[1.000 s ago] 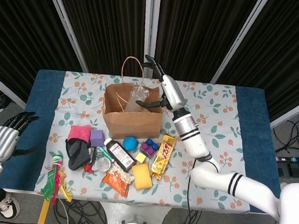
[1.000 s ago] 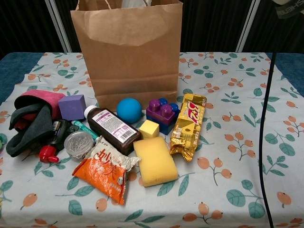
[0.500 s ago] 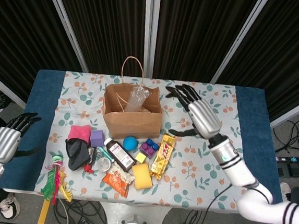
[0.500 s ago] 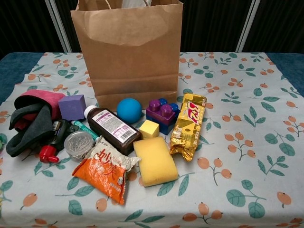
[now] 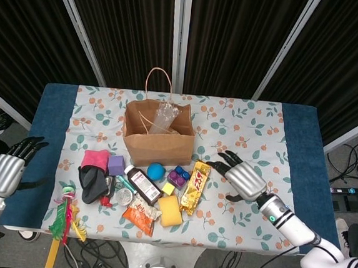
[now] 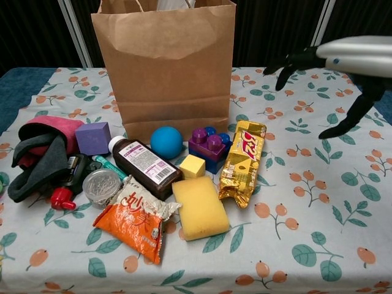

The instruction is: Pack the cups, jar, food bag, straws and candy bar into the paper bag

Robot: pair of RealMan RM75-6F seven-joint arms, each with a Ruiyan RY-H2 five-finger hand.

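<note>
I take the paper bag (image 5: 159, 132) as my reference; it stands upright and open at the back of the floral tablecloth (image 5: 254, 131), with clear plastic (image 5: 165, 115) showing inside its mouth. My right hand (image 5: 243, 179) hovers in front of the bag and to its right, fingers spread, holding nothing, just beside the candy bar (image 5: 195, 178). The candy bar, in gold wrapper, lies flat in front of the bag's right corner, apart from the hand. My left hand (image 5: 8, 170) hangs well to the bag's left, off the table edge, fingers apart and empty. The orange food bag (image 6: 136, 220) lies in front of the bag, nearer the table's front edge, next to a yellow sponge (image 6: 199, 208). A brown bottle (image 6: 147, 166) and blue ball (image 6: 166, 142) lie directly before the bag. The colourful feather toy lies at the front left corner, far from the bag.
</note>
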